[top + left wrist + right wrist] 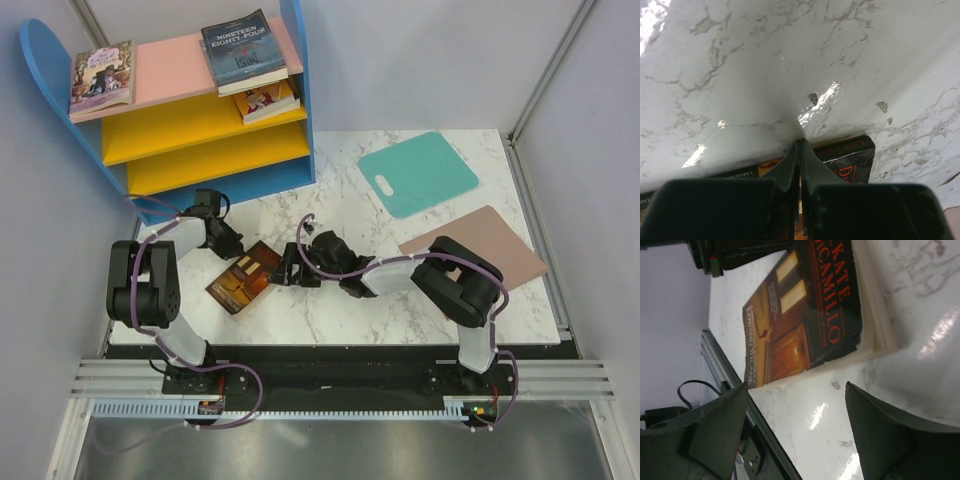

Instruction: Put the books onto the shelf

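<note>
On the blue-sided tiered shelf [50, 60] we count three thin paperbacks already placed: the purple-yellow Roald Dahl [102, 76] and the navy "Nineteen Eighty-Four" [240, 48] on the pink top board [170, 68], and a red-and-cream paperback [268, 100] on the yellow board [170, 125] below. One dark brown-orange paperback [244, 276] lies flat on the white marble table [330, 170]. Our left gripper [228, 243] is pinched closed at the book's edge, and our right gripper [795, 390] gapes empty just beside it.

The shelf [190, 125], blue-sided with a pink top board and yellow lower boards, stands at the counter's [340, 180] 11 o'clock. Flat on top lie a purple-yellow book [101, 77] and the navy Nineteen Eighty-Four [240, 48], with a red-yellow book [268, 101] just below. A brown-orange book [243, 277] lies face-up on the counter at the shelf's 6 o'clock.
</note>
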Robot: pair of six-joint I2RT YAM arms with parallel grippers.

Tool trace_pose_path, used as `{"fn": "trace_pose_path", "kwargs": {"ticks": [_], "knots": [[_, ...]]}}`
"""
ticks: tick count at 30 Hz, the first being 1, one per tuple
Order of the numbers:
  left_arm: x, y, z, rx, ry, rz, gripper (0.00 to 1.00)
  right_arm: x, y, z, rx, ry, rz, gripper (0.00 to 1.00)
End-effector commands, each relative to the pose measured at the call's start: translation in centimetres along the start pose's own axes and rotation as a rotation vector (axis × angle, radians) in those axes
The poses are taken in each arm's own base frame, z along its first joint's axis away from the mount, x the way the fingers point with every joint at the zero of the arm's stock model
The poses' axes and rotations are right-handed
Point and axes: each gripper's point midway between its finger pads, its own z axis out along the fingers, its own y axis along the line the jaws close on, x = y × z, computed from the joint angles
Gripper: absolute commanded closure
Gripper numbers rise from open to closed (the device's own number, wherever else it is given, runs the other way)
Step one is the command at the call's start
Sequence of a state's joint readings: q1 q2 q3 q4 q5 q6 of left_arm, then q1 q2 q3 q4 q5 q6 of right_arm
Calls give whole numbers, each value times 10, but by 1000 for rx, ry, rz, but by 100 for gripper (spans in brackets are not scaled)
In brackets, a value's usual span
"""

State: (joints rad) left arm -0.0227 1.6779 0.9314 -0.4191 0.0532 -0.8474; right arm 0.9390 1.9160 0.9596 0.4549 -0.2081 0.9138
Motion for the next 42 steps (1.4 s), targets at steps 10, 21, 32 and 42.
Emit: {"fn": "trace_pose_path", "kwargs": {"ticks": [10,21,32,42], "knots": [[12,36,-6,-119,30,45,98,-20,71,27,-220,-63,104,32],[15,28,-14,-64,40,102,98,-24,55,58,-123,-36,117,66],[5,21,-31,-42,4,129,98,7,22,52,-41,65,232,61],[2,2,-42,41,6,172,98,18,10,59,-41,103,252,86]]}}
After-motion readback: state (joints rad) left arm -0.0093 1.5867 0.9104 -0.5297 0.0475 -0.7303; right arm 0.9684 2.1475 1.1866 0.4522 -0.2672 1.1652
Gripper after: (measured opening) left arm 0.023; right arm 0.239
